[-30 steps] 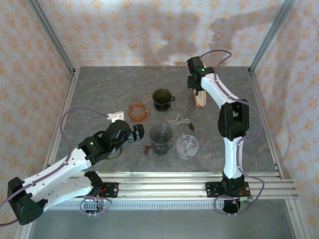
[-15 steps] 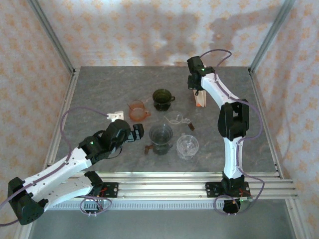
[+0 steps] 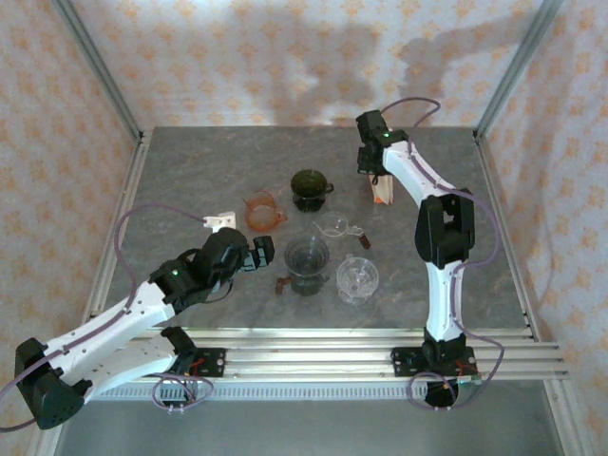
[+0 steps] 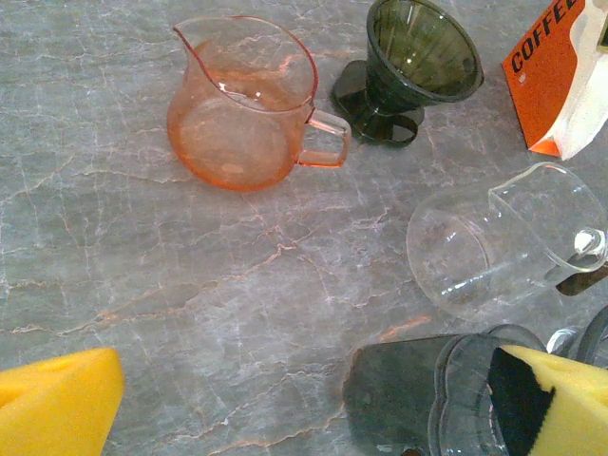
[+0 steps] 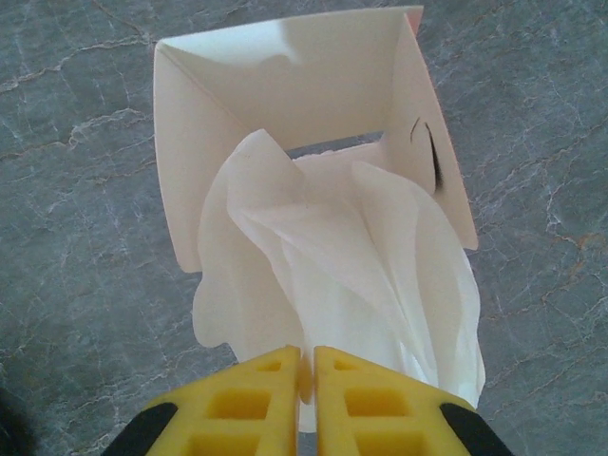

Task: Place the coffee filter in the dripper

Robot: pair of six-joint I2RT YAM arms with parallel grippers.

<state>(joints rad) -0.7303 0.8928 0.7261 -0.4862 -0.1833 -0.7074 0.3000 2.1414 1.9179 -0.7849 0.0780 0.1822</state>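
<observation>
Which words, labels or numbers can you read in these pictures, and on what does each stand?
"COFFE": black capitals on the orange box, left wrist view, cut off by the picture's top edge.
Top view: any print on the box is too small to read.
Filter: plain white, no text.
Nothing else readable.

- The right gripper (image 5: 307,366) sits at the bottom edge, its yellow fingers (image 5: 252,404) closed to a thin slit.
- The crumpled white coffee filter (image 5: 361,247) is pinched at its lower edge between the fingers.
- The filter's upper part reaches into the cream filter box (image 5: 285,85), whose flaps stand open.
- The box rests on the grey marbled table (image 5: 76,285).
</observation>
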